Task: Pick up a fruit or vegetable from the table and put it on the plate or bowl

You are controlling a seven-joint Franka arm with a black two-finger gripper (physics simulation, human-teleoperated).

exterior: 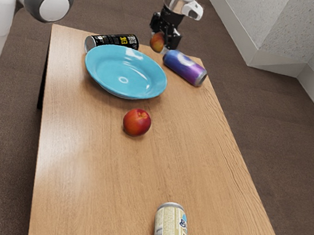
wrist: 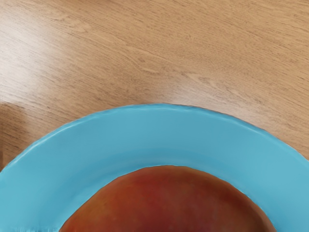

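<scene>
With the claw (exterior: 161, 37) clamped on the fruit (exterior: 157, 43) above the far rim of the plate (exterior: 125, 73), letting go here could drop it on the sloping edge and roll it off toward the purple can (exterior: 185, 67).

Illegible lettering on black can (exterior: 112, 42); nothing readable.

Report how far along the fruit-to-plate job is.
Done: the round red-orange fruit is off the wooden table, clamped in the black two-finger gripper. In hand: it hangs above the light-blue round plate, which the wrist view shows beneath it. Left: lower and release it there. A second red fruit lies beside the plate.
</scene>
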